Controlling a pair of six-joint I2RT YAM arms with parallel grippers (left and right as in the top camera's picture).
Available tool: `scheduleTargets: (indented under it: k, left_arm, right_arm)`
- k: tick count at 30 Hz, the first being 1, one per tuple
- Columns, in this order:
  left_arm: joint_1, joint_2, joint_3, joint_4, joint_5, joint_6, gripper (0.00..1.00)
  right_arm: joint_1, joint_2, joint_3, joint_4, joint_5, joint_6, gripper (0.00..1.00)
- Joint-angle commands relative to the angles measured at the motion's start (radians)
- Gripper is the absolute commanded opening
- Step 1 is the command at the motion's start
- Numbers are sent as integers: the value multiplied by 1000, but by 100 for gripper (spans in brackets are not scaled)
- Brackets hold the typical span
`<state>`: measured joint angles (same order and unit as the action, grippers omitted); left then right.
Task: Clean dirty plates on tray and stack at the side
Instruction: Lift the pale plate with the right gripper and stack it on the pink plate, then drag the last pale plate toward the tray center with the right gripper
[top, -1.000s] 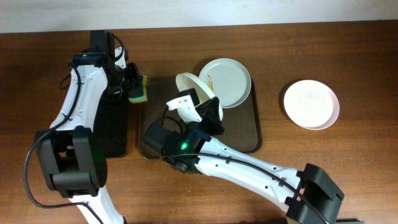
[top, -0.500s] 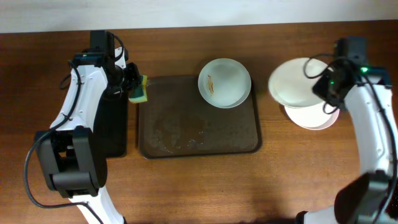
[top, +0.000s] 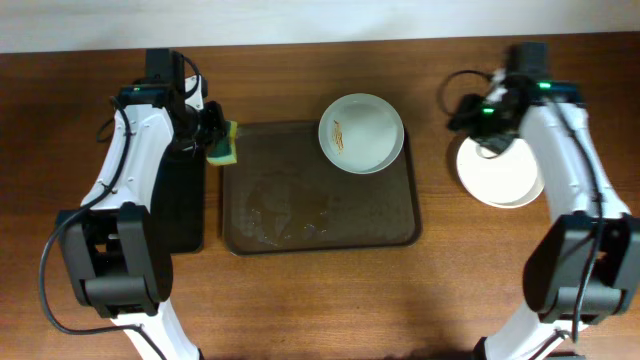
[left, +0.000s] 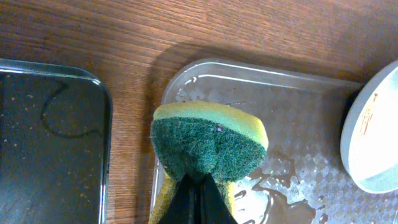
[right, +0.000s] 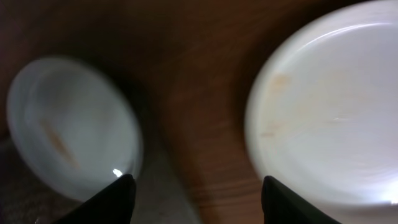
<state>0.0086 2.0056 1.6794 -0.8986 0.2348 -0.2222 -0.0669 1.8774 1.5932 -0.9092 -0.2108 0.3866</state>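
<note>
Left fingers (left: 199, 202) grip sponge (left: 208, 146), right fingers (right: 112, 202) — apart

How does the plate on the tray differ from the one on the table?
The tray plate has a brown-orange smear; the table plate looks clean from overhead. The tray plate sits on the far right corner of the tray, unobstructed; the table plate lies on wood, partly under the right arm. Both are round, white, similar-sized.

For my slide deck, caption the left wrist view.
Left jaws pinch a green-and-yellow sponge at the wet tray corner, plate at right.
</note>
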Motion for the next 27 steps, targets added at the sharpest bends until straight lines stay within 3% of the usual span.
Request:
scheduleTargets:
  k: [1,6,7,9,14,16,17,22,24,25,27]
  left_arm:
    - [-46,-13,14,-1,12,137,0]
    - [-76,-13,14,2,8,149,1]
    - [-76,-13,14,2,8,149,1]
    - [-76,-13,14,2,8,149,0]
    - [-76,-13,14,3,8,149,0]
    - [-76,-13,14,3,8,149,1]
    - [-76,-13,14,3,8,149,0]
    - [-76,-13,14,3,5,149,0]
    - [-76,-13,14,3,5,149,0]
    - [-76,-13,14,3,5,149,0]
    - [-76,-13,14,3,4,149,1]
  right_arm:
    - [128,53,10,20,66,99,65]
    - [223,201,10,100,77,154,55]
    - [230,230,10,118,77,173,51]
    - [244,266,10,139,77,191,32]
    - [312,276,-12,138,72,217,26]
    - [345,276,-19,95,68,225,11]
    - [360,276,-19,61,49,224,10]
    - [504,274,-6,-106,4,199,10]
    - [510,259,63,-140,5,172,22]
    - [496,255,136,-177,13,105,36]
    - [463,255,239,-188,103,-65,55]
